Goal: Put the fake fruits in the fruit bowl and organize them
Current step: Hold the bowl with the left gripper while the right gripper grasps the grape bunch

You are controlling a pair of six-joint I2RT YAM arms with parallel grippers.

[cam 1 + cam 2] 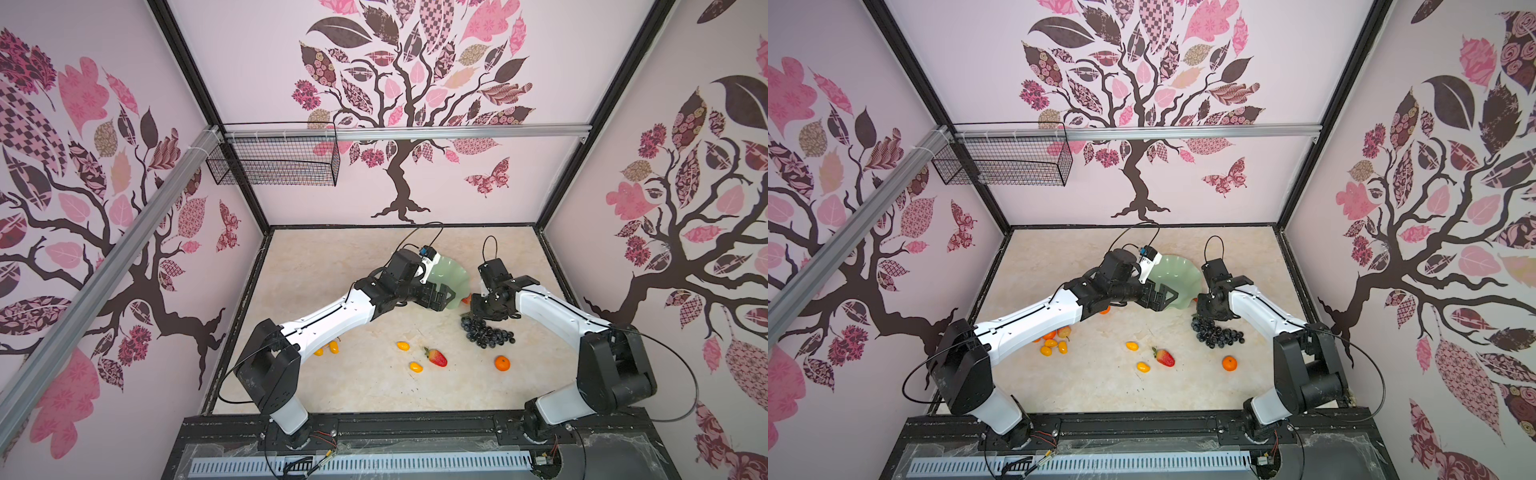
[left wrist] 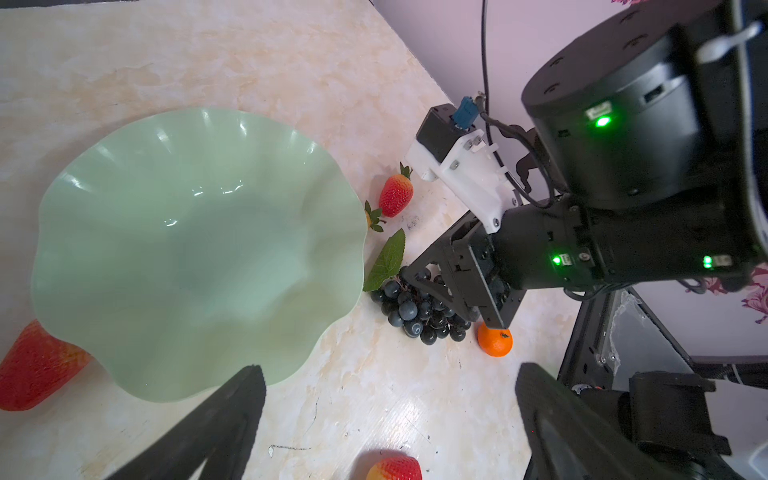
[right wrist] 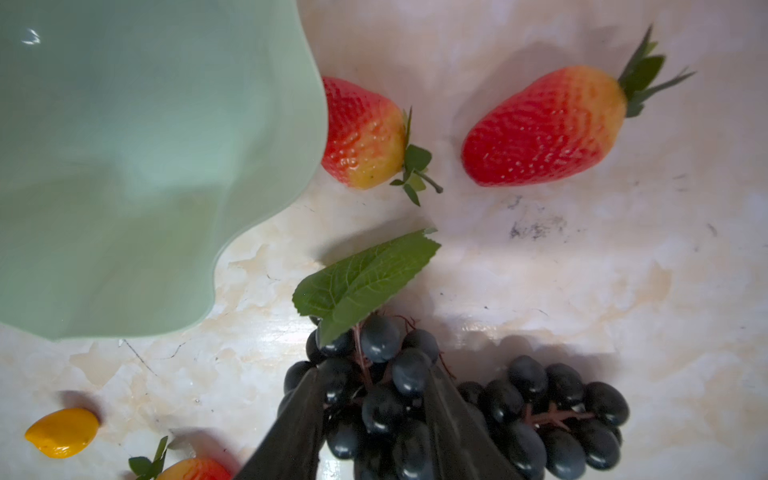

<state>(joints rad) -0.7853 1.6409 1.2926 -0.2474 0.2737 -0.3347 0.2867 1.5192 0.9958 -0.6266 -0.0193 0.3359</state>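
Observation:
The mint-green fruit bowl (image 1: 451, 272) (image 1: 1177, 272) (image 2: 187, 249) (image 3: 124, 166) stands empty at mid table. Just in front of its near rim my left gripper (image 1: 446, 297) (image 2: 390, 370) hangs open and holds nothing. The dark grape bunch (image 1: 488, 334) (image 1: 1219, 336) (image 3: 540, 415) lies on the table right of the bowl. My right gripper (image 1: 478, 311) (image 3: 374, 370) is open above its leafy end, with nothing between the fingers. Two strawberries (image 3: 365, 137) (image 3: 540, 129) lie beside the bowl. A third strawberry (image 1: 436, 357), an orange (image 1: 502, 363) and small yellow ovals (image 1: 402, 345) lie nearer the front.
Under the left arm sits a cluster of ovals (image 1: 1050, 343), an orange and a pear (image 1: 1064, 331). Another strawberry (image 2: 33, 370) rests against the bowl's left side. A black wire basket (image 1: 274, 164) hangs on the back rail. Walls enclose the table.

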